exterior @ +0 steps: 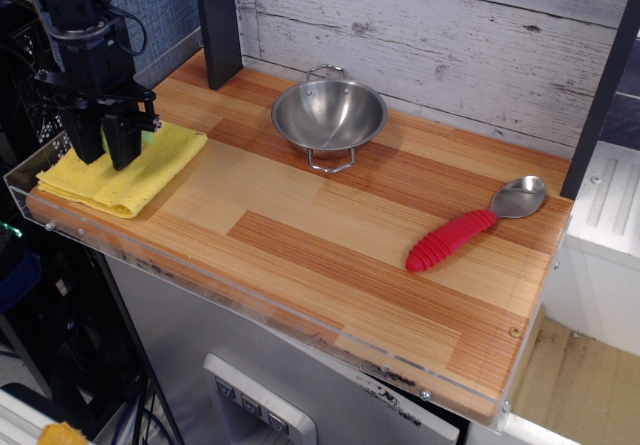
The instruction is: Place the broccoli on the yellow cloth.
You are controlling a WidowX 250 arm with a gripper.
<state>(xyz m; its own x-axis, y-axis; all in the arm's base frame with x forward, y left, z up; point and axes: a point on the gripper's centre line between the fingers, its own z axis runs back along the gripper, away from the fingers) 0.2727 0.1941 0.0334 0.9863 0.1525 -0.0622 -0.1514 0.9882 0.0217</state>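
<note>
Gripper (103, 147) low over the cloth (135, 170) at the table's (330, 245) left end, fingers pinching the broccoli (146, 133), green just visible between them, bowl (329, 115) behind centre, spoon (473, 225) at right

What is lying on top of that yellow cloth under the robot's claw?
The gripper is down over the yellow cloth, with a sliver of green, the broccoli, showing beside its fingers. The fingers cover most of it, so whether it rests on the cloth is hidden.

Open wood between cloth (150, 173) and bowl (329, 115); spoon (470, 227) far right; post (218, 23) close behind cloth.
</note>
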